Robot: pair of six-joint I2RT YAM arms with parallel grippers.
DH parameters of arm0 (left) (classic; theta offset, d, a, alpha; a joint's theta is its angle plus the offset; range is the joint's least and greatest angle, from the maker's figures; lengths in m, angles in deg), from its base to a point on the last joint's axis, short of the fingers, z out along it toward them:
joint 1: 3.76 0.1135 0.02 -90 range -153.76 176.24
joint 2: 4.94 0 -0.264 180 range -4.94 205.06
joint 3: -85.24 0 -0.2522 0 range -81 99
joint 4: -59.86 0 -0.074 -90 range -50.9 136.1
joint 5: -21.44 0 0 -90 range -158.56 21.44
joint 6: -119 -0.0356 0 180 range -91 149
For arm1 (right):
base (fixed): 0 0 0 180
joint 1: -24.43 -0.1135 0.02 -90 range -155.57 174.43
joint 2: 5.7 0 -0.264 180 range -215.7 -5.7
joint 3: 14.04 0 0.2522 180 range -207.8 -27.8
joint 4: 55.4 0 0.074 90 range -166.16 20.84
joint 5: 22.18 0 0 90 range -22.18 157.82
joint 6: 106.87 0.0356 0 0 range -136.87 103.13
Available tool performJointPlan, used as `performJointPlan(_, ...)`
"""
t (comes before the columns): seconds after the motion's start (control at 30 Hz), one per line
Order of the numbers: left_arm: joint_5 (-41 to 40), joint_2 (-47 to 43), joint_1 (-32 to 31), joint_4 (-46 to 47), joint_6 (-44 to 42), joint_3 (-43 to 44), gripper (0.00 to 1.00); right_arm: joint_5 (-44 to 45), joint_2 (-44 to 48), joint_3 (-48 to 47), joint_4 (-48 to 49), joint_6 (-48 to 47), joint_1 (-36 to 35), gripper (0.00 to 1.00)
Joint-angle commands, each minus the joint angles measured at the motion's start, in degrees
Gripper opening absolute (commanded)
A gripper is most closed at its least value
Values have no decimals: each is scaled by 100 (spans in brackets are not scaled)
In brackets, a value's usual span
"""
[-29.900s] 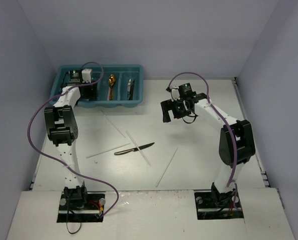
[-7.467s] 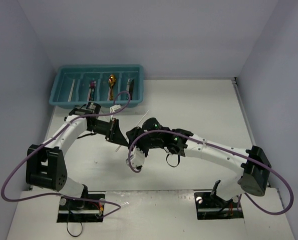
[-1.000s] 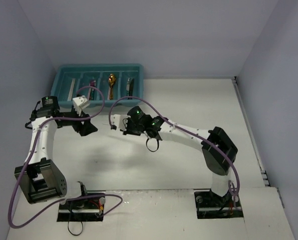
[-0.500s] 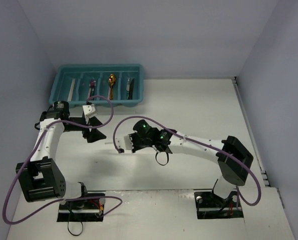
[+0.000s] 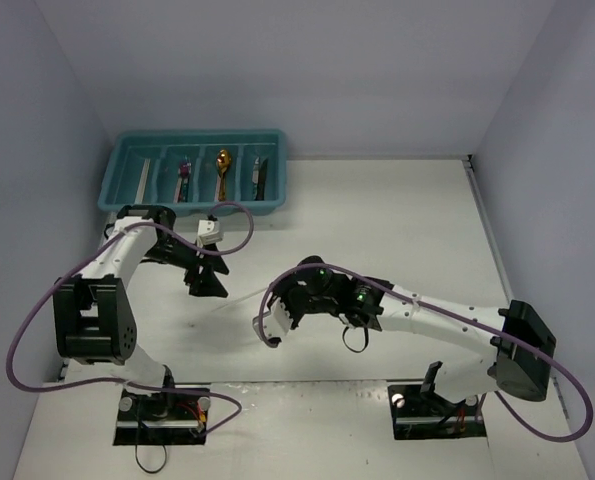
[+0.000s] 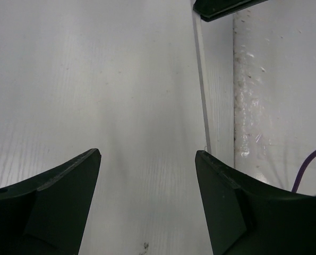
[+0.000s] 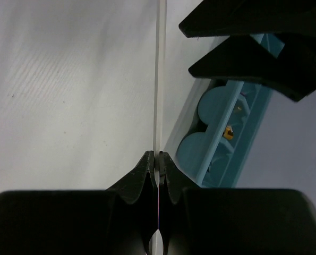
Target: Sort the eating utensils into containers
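A thin white chopstick (image 7: pixel 159 79) is pinched in my right gripper (image 7: pixel 158 155), which is shut on it high over the table's near middle (image 5: pixel 280 308). The stick runs left toward my left gripper (image 5: pixel 205 281). In the left wrist view the chopstick (image 6: pixel 202 79) ends right at the tip of one finger (image 6: pixel 221 202), outside the open, empty left gripper (image 6: pixel 147 153). The teal tray (image 5: pixel 278 178) stands at the far left. Its containers hold white chopsticks (image 5: pixel 142 178), a pink-handled piece (image 5: pixel 184 171), a gold spoon (image 5: pixel 223 164) and a dark-handled piece (image 5: pixel 260 173).
The enclosure's walls close in the table on the left, far and right sides. A speckled white board (image 6: pixel 274 79) forms the near edge by the arm bases. Purple cables (image 5: pixel 37 330) loop off both arms.
My right gripper has carried the chopstick from near the tray toward the near edge and to the right. The left gripper followed, moving right and nearer, still open.
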Motion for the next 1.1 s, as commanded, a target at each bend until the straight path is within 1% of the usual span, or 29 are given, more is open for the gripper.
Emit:
performJointPlan(0.0,62,433,-231,-2235,-1851,440,70,-184,244,92,269,-700,-69,0)
performJointPlan(0.1,50,726,-231,-2477,-1905,550,70,-211,264,153,262,-840,-94,0)
performJointPlan(0.23,-23,689,-281,-2487,-1992,504,70,-190,253,209,265,-1005,-120,0)
performJointPlan(0.37,-95,781,-369,-2496,-1727,590,69,-172,301,369,271,-1330,-131,0)
performJointPlan(0.47,-163,867,-421,-2444,-1382,647,69,-2,317,518,282,-1588,-184,0)
performJointPlan(0.57,-309,842,-529,-2269,-802,711,69,255,315,591,344,-1656,-285,0)
performJointPlan(0.6,-398,724,-597,-1984,-328,708,69,323,295,580,356,-1649,-302,0)
performJointPlan(0.63,-489,557,-678,-1580,319,698,69,385,270,560,366,-1638,-312,0)
performJointPlan(0.73,-656,230,-852,-1121,1173,706,68,495,250,474,381,-1589,-316,0)
performJointPlan(0.93,-750,-572,-920,-241,2416,521,68,702,296,468,444,-1584,-340,0)
performJointPlan(1.07,-694,-750,-1144,-228,2733,368,67,835,346,518,551,-1637,-349,0)
